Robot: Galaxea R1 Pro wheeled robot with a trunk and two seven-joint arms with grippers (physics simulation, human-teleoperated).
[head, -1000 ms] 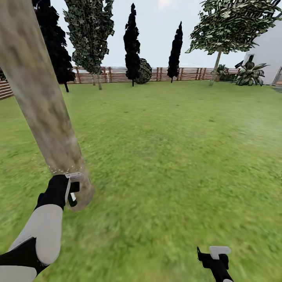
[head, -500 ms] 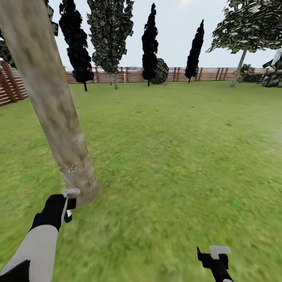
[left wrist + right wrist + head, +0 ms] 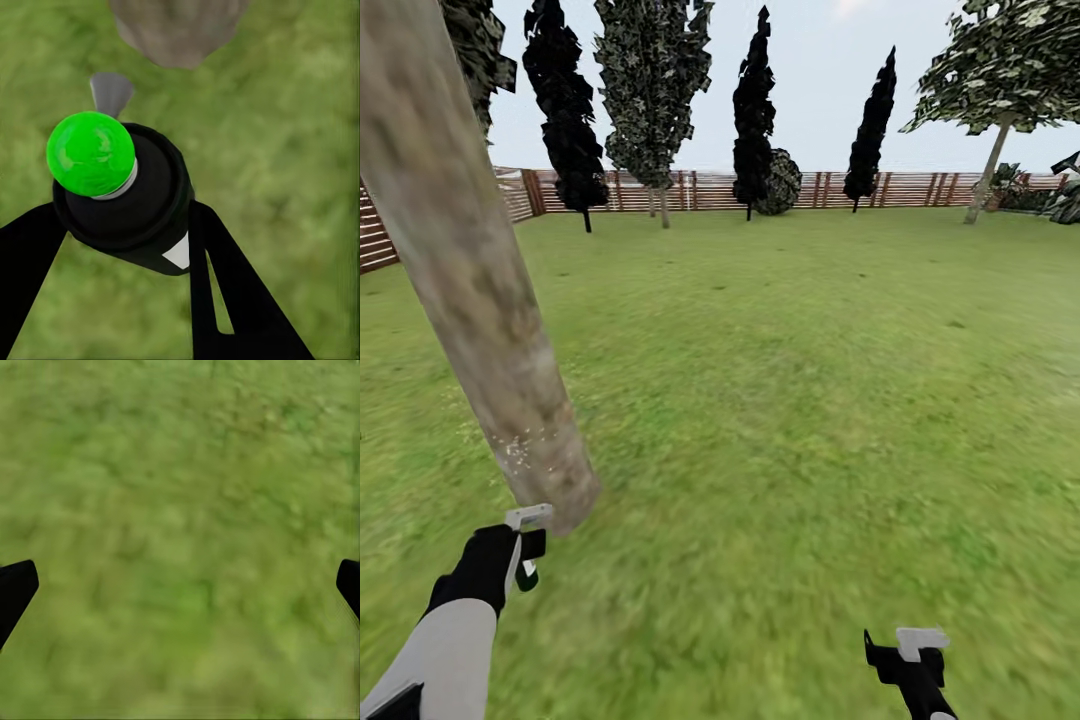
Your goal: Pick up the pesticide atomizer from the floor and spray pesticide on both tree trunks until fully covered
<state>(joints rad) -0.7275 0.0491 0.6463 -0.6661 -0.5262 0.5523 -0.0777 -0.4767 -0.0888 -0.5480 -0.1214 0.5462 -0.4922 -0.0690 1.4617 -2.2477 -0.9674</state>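
Blurry green grass floor (image 3: 790, 400), brown slat wooden fence (image 3: 920, 188) at far edge, dark ragged trees along it. Left gripper (image 3: 112, 232) clamped on dark spray-bottle atomizer (image 3: 124, 199); bright green cap toward camera, long axis along fingers, just beside mottled grey-brown tree trunk (image 3: 480, 290) base. White pesticide specks (image 3: 520, 448) low on bark. Right gripper (image 3: 180, 585) spread wide, holding nothing, above grass.

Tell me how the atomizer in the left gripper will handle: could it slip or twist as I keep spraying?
The atomizer looks like a rigid, round-bodied bottle, so it could rotate between the left gripper fingers. It seems small and probably light. The fingers sit on both sides of it, which suggests a secure hold beside the trunk.
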